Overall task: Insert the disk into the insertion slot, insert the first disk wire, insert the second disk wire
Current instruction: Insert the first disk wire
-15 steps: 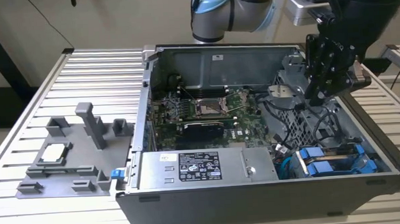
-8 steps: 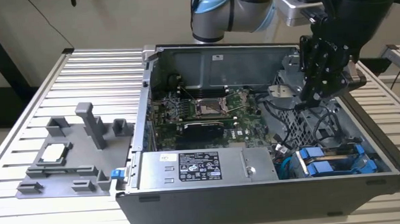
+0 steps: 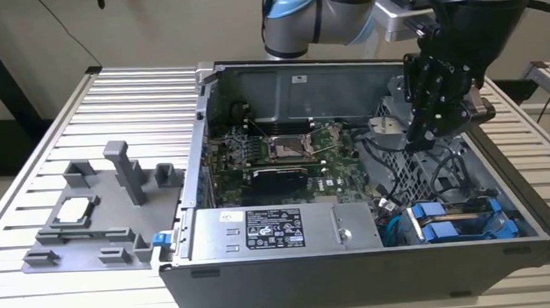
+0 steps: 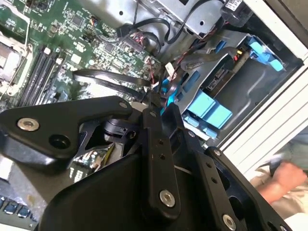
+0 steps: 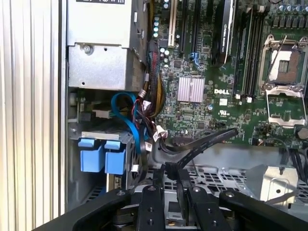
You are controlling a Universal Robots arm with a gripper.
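The disk sits in the insertion slot [image 3: 501, 222] at the front corner of the open computer case, on the exterior view's right. Its blue end tabs [image 3: 442, 222] face the motherboard, and they appear in both wrist views [image 5: 103, 156] [image 4: 207, 108]. My gripper [image 3: 415, 145] hangs inside the case over the perforated cage, above and behind the slot. Its fingers [image 5: 154, 197] stand close together on the end of a flat black wire [image 5: 202, 142] that bends away across the board. The second wrist view has the same wire [image 4: 110, 77] running off from the gripper [image 4: 150, 103]. Blue and coloured wires [image 5: 126, 108] bunch beside the tabs.
A labelled power supply [image 3: 259, 231] lies along the case front beside the slot. The motherboard [image 3: 275, 150] covers the case floor, and the taller perforated cage [image 3: 415, 172] lies under the gripper. A grey parts fixture [image 3: 101, 210] stands on the slatted table. A person's hand [image 4: 284, 178] is outside the case wall.
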